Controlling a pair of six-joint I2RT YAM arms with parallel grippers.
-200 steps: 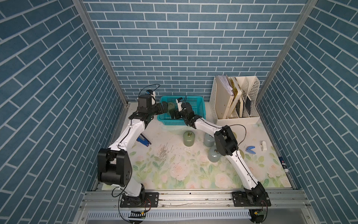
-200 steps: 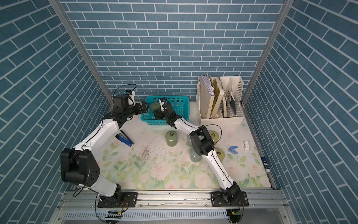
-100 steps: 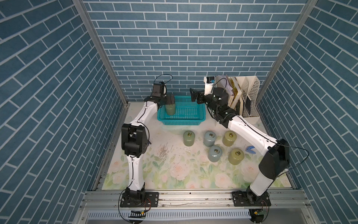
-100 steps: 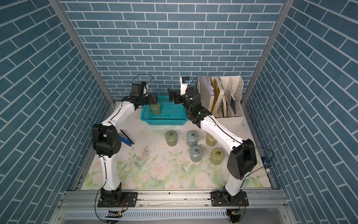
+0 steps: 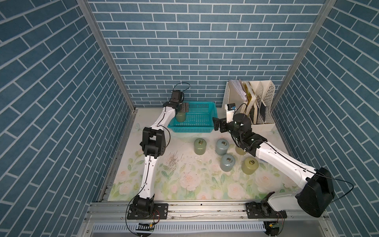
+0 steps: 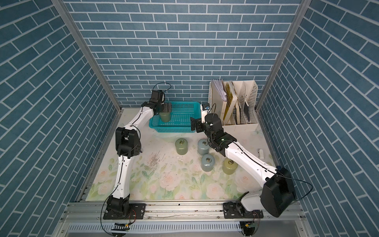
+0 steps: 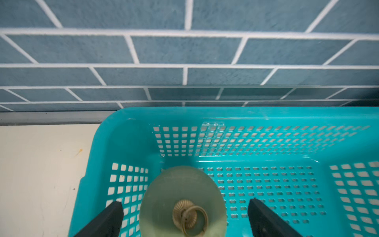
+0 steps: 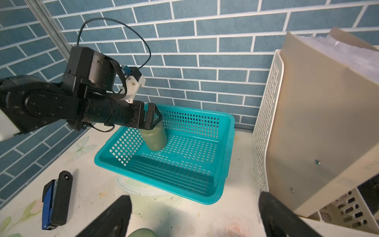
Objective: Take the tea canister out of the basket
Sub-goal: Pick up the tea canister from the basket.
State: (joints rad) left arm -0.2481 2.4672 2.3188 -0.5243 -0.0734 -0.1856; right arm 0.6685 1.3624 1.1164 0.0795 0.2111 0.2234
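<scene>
The right tool [image 5: 217, 126] is out of the basket [image 5: 192, 129] now. A second ago it is down inside, close beside the left tool [image 5: 183, 107]. Half a second ago it is up high next to the file rack [image 5: 264, 123]. Now it hangs lower, jaws wide, just outside the basket's right front corner. The right arm's elbow [image 5: 313, 195] has swung out to the front right of the table [image 5: 184, 184], and the forearm now covers part of an olive canister [image 5: 239, 150]. The left arm's elbow [image 5: 153, 143] has come up from the front left and now stands near the basket.
</scene>
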